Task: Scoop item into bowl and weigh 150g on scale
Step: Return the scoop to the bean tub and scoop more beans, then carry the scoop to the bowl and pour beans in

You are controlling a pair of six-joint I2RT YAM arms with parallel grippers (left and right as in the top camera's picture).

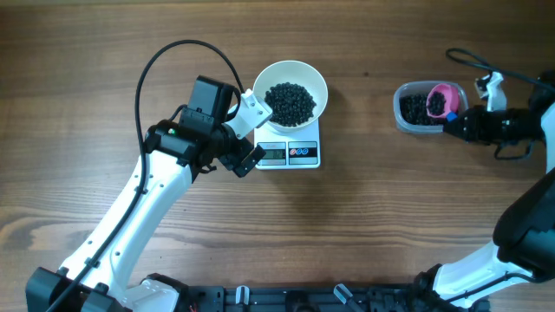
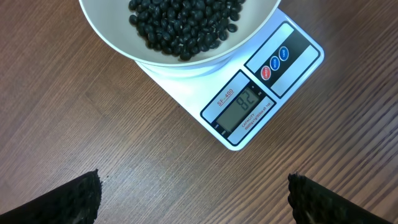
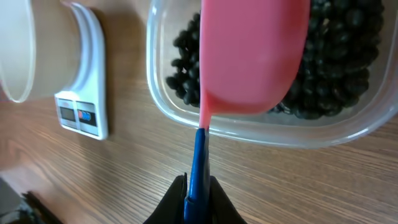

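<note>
The white bowl [image 1: 270, 80] holds a heap of black beans [image 1: 290, 102] and stands on the white scale [image 1: 309, 154]. In the left wrist view the scale's display [image 2: 244, 102] reads 82. My left gripper [image 1: 254, 134] hovers open just left of the scale, with nothing between its fingers [image 2: 74, 199]. At the far right my right gripper [image 1: 460, 123] is shut on the blue handle [image 3: 200, 162] of a pink scoop [image 3: 252, 56]. The scoop's cup lies over the beans [image 3: 336, 74] in a clear plastic tub [image 3: 249, 134]; it holds beans.
A black cable [image 1: 173, 52] loops above the left arm. Another cable [image 1: 473, 59] runs along the far right behind the tub. A black frame [image 1: 286, 299] lines the table's front edge.
</note>
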